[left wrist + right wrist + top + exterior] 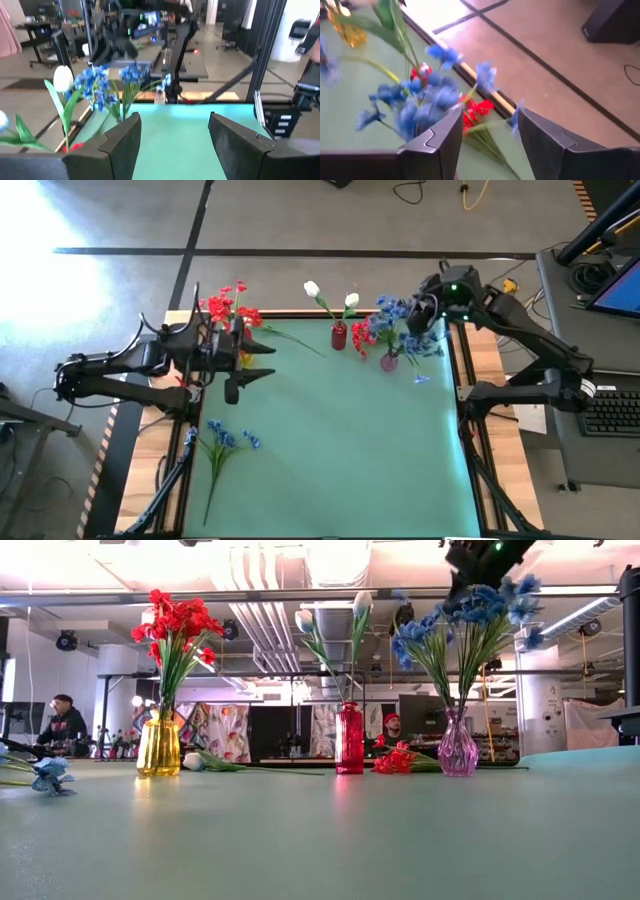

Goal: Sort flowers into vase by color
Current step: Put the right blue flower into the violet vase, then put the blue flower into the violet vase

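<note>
Red flowers (175,625) stand in a yellow vase (158,748), two white buds (335,620) in a red vase (348,738), and blue sprays (470,615) in a pink vase (457,745). A red flower (400,758) lies on the table between the red and pink vases. A white flower (205,762) lies by the yellow vase. A blue flower (225,442) lies near the left front. My right gripper (487,117) is open just above the blue sprays (400,320). My left gripper (175,122) is open and empty over the yellow vase (243,360).
The three vases stand in a row along the table's far edge (300,312). The green table top (340,450) stretches from the vases to the near edge. People sit in the room beyond the table (65,725).
</note>
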Robot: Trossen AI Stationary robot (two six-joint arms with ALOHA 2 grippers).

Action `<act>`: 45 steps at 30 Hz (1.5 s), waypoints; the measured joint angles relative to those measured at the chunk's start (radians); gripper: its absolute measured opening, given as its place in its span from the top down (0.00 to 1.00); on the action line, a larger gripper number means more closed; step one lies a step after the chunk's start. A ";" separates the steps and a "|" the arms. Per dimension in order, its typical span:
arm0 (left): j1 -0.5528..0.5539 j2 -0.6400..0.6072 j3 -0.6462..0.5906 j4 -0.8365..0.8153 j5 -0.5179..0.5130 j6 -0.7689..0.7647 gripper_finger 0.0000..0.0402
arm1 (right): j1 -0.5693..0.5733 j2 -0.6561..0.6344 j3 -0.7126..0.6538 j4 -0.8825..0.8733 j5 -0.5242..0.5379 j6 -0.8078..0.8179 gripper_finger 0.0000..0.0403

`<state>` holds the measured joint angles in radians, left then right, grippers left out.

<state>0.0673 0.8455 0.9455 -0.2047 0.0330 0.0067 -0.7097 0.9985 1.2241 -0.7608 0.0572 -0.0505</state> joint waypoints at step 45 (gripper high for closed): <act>-0.649 0.331 0.049 -0.927 -0.076 -1.722 0.45 | 0.000 0.000 0.157 -0.001 -0.008 0.014 0.52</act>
<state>-0.5821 1.1761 0.9943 -1.1316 -0.0425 -1.7155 -0.7094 0.9981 1.3808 -0.7616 0.0490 -0.0366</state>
